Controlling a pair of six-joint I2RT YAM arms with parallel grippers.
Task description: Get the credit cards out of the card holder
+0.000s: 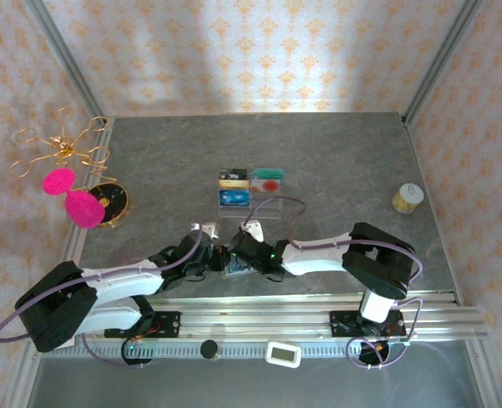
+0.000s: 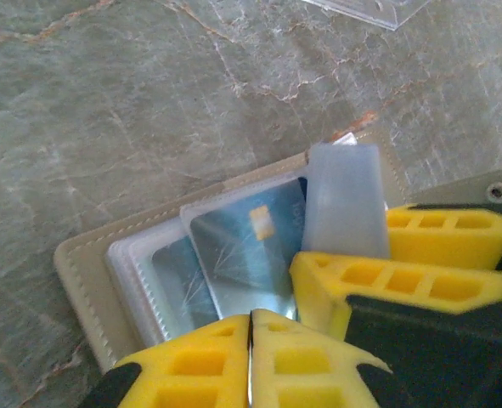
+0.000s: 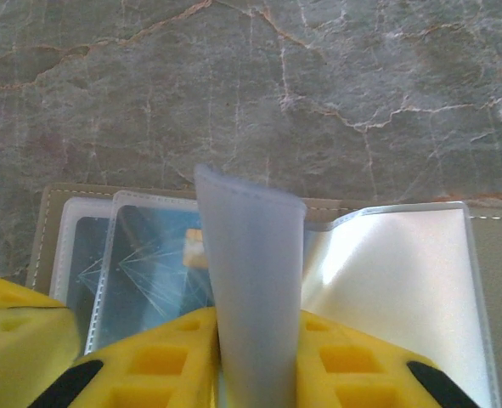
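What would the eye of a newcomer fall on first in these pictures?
Most likely the bright yellow fingers of the right arm, pinching a clear sleeve that stands upright from the open card holder on the grey table under the two grippers. Next, the blue card under plastic in the holder, and two pink discs by a gold wire stand at the table's left edge.

White shells with black joints covered both arms: the left arm at seven o'clock, the right arm at five. Lilac cables looped along each. Their fingers were yellow pads with rectangular cut-outs on black backing.
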